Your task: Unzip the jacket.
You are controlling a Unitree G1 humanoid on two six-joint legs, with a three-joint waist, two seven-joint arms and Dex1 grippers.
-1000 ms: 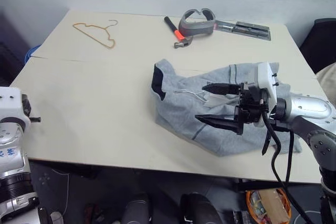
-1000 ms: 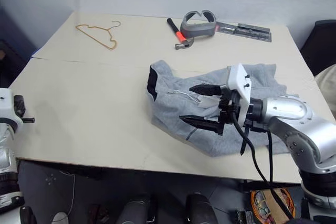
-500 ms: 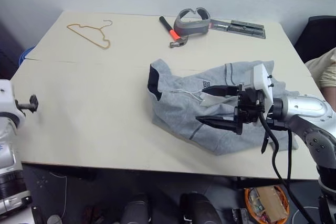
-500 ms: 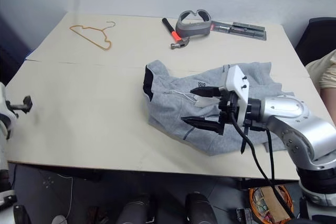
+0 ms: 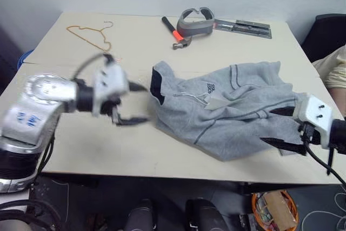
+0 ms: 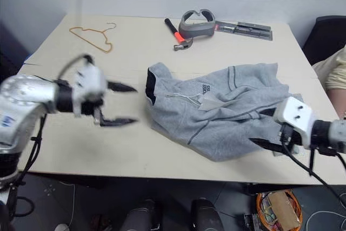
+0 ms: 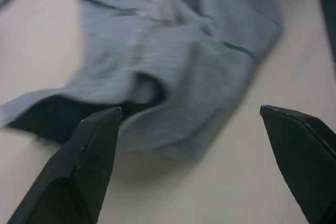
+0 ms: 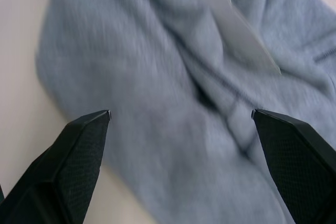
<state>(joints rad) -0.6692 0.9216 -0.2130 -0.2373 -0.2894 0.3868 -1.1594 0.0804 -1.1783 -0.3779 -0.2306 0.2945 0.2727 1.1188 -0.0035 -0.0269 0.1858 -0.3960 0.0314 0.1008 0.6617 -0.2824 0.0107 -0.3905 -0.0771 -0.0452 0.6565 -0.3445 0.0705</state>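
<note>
The light grey jacket [image 5: 227, 114] lies crumpled on the table, with its dark-lined collar [image 5: 158, 84] at its left end and a white paper tag [image 5: 216, 103] near the small chest logo. My left gripper [image 5: 145, 104] hovers open just left of the collar, pointing at it, with nothing between its fingers. In the left wrist view the collar opening [image 7: 79, 114] lies close ahead of the left gripper [image 7: 190, 109]. My right gripper [image 5: 267, 127] is open at the jacket's right lower edge, pointing left. The right wrist view shows grey fabric [image 8: 157, 77] and the tag [image 8: 231, 19] beyond the right gripper [image 8: 180, 113].
At the back of the table [image 5: 86, 144] lie a wire hanger [image 5: 89, 33], a hammer [image 5: 174, 32], grey safety glasses [image 5: 197, 20] and a dark flat tool strip [image 5: 243, 26]. A person's light sleeve [image 5: 332, 63] and a dark chair show at the right edge.
My left arm swung in from the table's far left edge to just beside the collar. My right gripper pulled back from over the jacket's middle to its right edge.
</note>
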